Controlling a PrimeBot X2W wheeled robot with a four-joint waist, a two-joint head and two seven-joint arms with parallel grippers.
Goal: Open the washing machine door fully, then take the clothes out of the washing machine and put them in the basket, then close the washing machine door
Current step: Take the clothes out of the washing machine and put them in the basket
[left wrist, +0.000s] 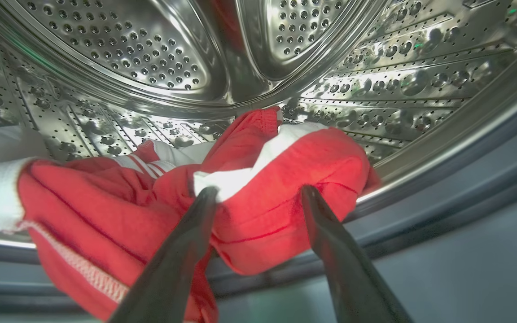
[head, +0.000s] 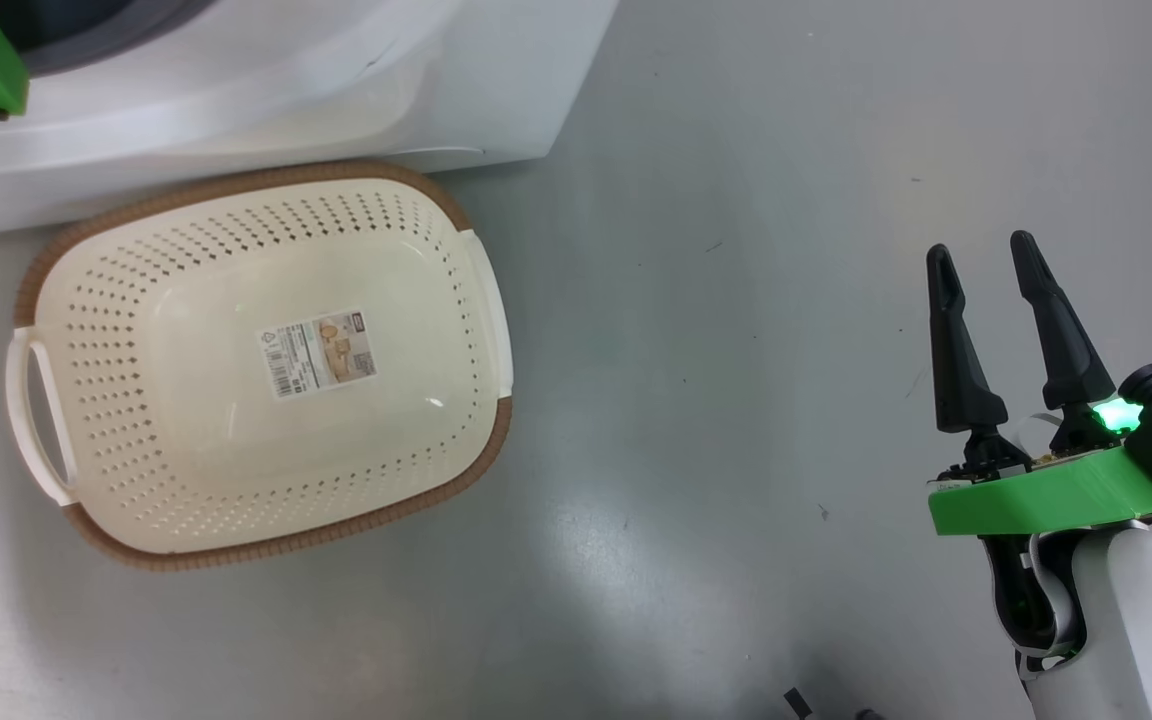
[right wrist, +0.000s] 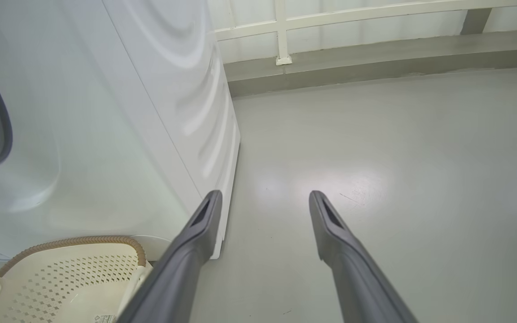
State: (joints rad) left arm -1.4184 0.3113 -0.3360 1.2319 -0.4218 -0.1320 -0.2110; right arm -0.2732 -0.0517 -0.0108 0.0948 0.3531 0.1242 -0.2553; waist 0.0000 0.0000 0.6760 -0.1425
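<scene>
The clothes (left wrist: 106,211), red with white panels and trim, lie heaped at the front lip of the washing machine's steel drum (left wrist: 119,49). My left gripper (left wrist: 258,193) is inside the drum mouth, open, its fingertips (left wrist: 207,199) straddling a red and white fold. The washing machine (head: 286,90) stands at the top left of the head view, and its white side (right wrist: 106,112) is in the right wrist view. The basket (head: 236,185) sits empty on the floor before it. My right gripper (head: 982,250) hangs open over bare floor, far right of the basket. The washing machine door is out of view.
Grey glossy floor (head: 736,300) stretches to the right of the basket and the washer. In the right wrist view a low concrete ledge (right wrist: 375,54) and a white railing (right wrist: 281,31) run along the back. The basket's corner (right wrist: 61,278) lies well to the left of my right gripper (right wrist: 264,195).
</scene>
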